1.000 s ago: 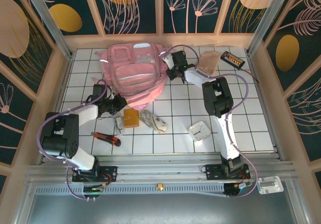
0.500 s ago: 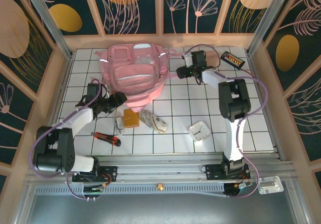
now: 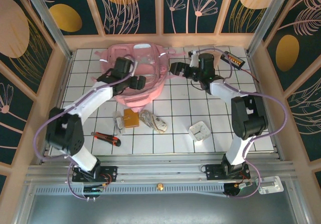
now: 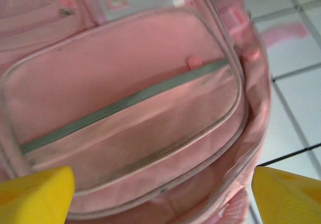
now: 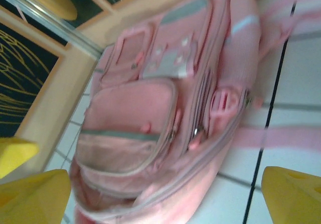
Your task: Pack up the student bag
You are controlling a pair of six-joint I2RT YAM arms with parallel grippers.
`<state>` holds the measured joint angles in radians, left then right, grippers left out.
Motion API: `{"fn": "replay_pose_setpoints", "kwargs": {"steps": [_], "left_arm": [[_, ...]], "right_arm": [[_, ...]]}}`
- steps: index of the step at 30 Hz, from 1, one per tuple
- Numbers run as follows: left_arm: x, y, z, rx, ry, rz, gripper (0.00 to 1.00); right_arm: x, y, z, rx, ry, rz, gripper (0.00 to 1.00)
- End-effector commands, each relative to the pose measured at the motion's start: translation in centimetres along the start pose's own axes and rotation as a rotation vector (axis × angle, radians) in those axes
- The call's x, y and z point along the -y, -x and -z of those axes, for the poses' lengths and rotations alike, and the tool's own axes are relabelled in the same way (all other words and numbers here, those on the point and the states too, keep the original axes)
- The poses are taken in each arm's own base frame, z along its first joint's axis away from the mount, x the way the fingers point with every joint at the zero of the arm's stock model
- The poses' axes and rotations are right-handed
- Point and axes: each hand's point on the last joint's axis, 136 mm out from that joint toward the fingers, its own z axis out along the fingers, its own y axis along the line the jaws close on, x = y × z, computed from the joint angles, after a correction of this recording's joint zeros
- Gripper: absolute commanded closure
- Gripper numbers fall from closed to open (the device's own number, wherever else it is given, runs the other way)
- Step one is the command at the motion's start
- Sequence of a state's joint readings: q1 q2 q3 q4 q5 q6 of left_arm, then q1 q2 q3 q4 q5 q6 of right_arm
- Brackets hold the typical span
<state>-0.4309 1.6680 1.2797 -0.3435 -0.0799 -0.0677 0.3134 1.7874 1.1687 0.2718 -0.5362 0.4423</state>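
The main risk is a bad bite. The left fingers [image 4: 35, 196] hang over soft, slack cloth. If they close there they may bunch the front pocket instead of catching a zip pull or an edge, and the student bag [image 3: 150, 81] could then slide or fold rather than open. The right fingers [image 5: 293, 196] face the bag's right side, where loose straps trail across the tiles. A snagged strap would drag the whole bag off line. Both arms also crowd the same spot, so a careless reach by either could knock the other.

The left fingers are spread wide and hold nothing. The front pocket with its grey strip lies between and beyond them, but I cannot tell whether the tips touch the cloth. The right fingers are spread just as wide and are also empty, with the bag ahead of them and apart from them.

The bag lies flat at the far middle of the surface [image 3: 251, 123], with its top close to the far wall. Whether its main zip is open I cannot tell.

Nearer than the bag lie a small brown block [image 3: 131, 117], a crumpled packet [image 3: 153, 121], a red and black cutter [image 3: 106, 139] and a white square piece [image 3: 200, 131]. None of them looks packed yet.
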Motion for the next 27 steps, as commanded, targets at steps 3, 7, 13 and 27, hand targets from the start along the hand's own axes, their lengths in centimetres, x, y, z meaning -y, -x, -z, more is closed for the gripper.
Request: {"fn": "replay_pose_setpoints", "kwargs": {"steps": [3,7,13,27], "left_arm": [[0.2,-1.3,-3.3,-0.142,0.099,-0.385,0.10],[0.3,-0.2,-5.3,-0.162,0.125,-0.433,0.10],[0.3,0.4,-8.0,-0.198,0.146,-0.478,0.11],[0.7,-1.7,-12.0,-0.304,0.122,-0.511,1.00]], "right_arm": [[-1.6,-2.2,0.6,-0.055,0.076,-0.086,0.03],[-2.0,-3.2,1.2,-0.068,0.096,-0.094,0.04],[-2.4,-4.8,1.3,-0.097,0.108,-0.102,0.05],[-2.3,-5.3,2.3,-0.092,0.065,-0.052,0.05]]}}
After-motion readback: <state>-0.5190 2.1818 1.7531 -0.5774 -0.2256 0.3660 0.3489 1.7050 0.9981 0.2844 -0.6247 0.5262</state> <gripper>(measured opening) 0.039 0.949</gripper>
